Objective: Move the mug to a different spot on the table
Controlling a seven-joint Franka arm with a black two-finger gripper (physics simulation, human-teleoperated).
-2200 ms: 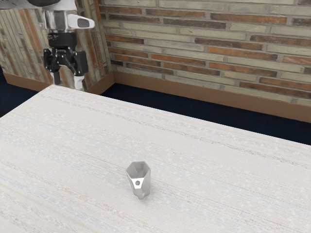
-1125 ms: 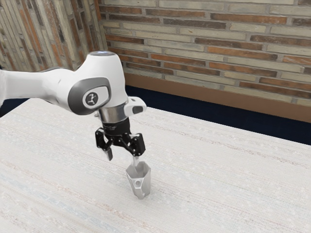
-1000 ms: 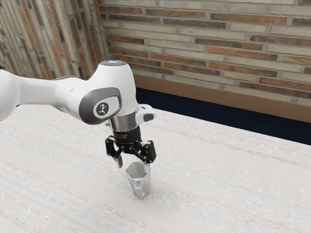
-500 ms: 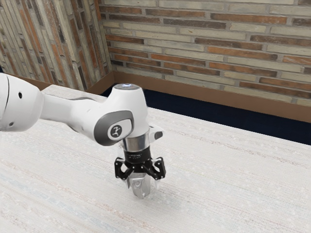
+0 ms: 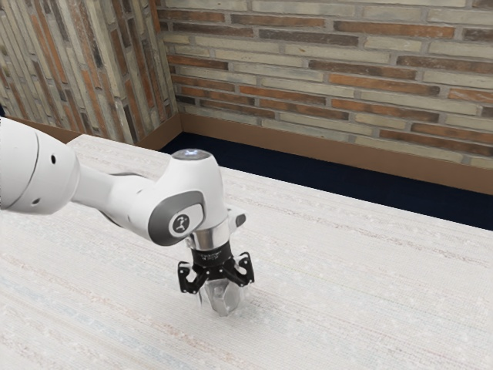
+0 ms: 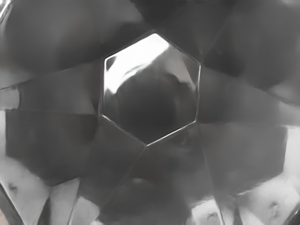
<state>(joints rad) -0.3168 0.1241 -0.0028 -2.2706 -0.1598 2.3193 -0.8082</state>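
Straddling mug (image 5: 223,302), hand (image 5: 216,288) spread wide, not gripping.

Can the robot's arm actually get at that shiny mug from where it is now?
Very likely yes: the gripper sits right down over the mug, the wrist view looks straight into its six-sided inside, and nothing on the table stands between them.

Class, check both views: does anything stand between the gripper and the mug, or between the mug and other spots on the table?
Nothing visible does. The gripper sits right over the mug, with the wrist view looking straight down into it. No other thing shows on the table around it.
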